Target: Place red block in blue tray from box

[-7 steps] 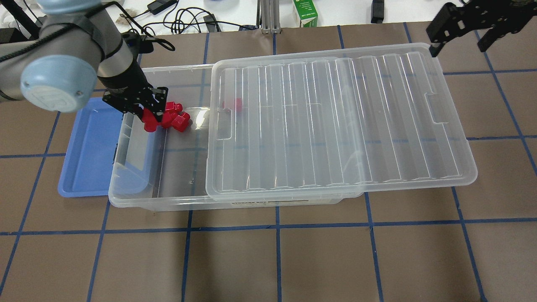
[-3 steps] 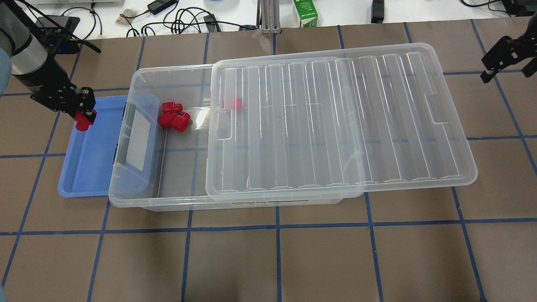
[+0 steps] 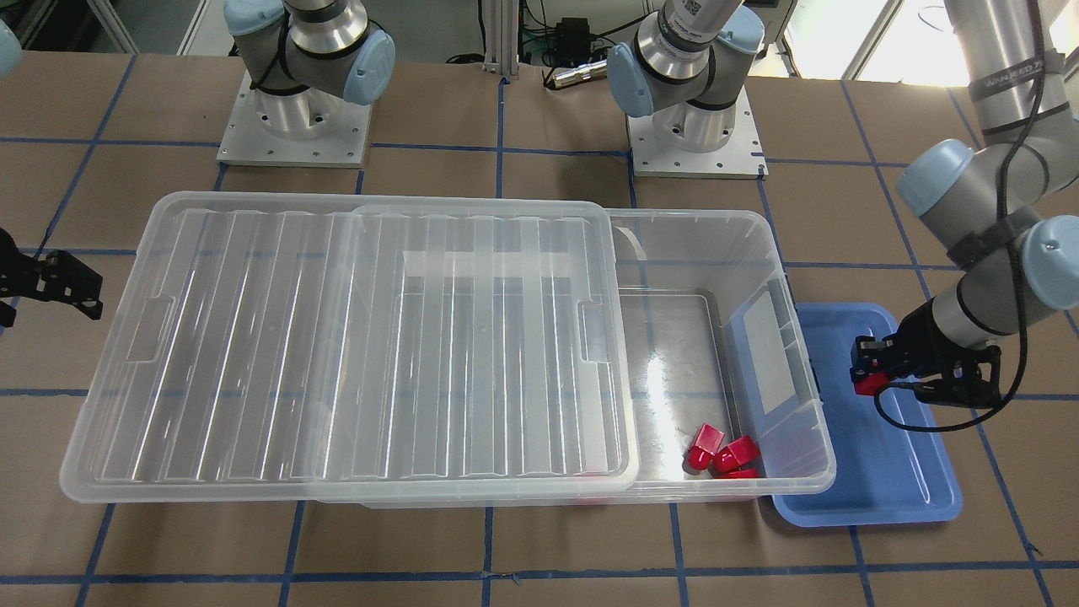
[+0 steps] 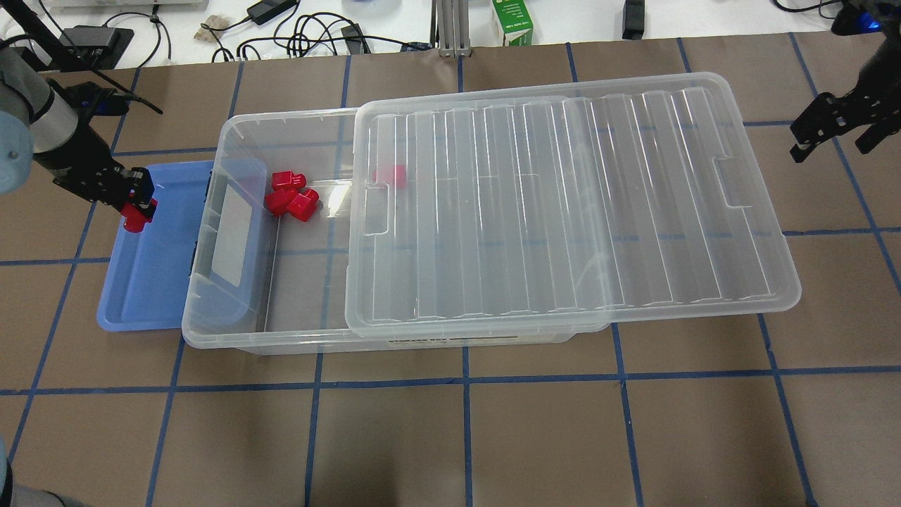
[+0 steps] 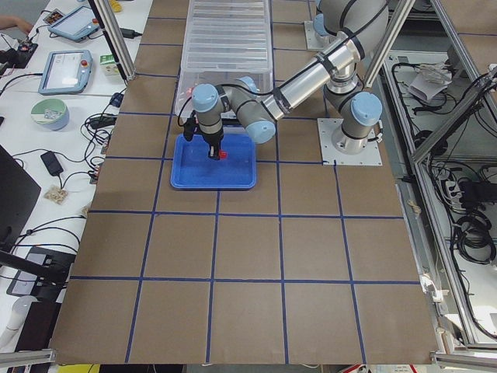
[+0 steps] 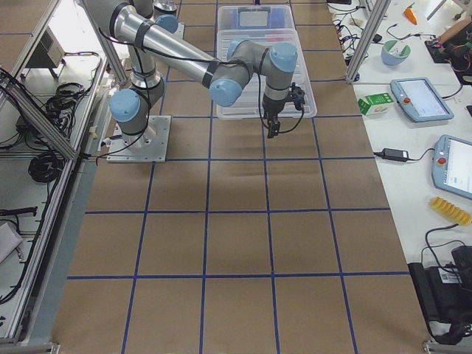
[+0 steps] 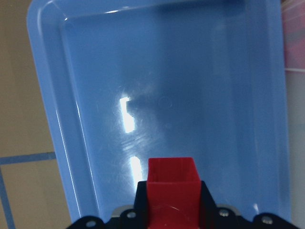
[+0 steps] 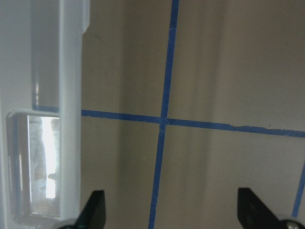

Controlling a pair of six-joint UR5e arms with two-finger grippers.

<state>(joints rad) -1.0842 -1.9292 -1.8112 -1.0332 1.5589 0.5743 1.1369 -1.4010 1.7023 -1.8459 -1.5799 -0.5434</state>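
1. Left claw clamped on block, over tray, apparently off its floor.
2. We should lower until it's nearly touching, then release: no bounce-out.
3. Box: we leave the spare reds alone.
4. Right claw spread, empty, well clear.

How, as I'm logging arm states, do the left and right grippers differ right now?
The left gripper is shut on the red block; the right gripper is open and empty. The left gripper hangs over the blue tray; the right gripper is over the table, beside the lid end. Both are black, two-fingered, and outside the box.
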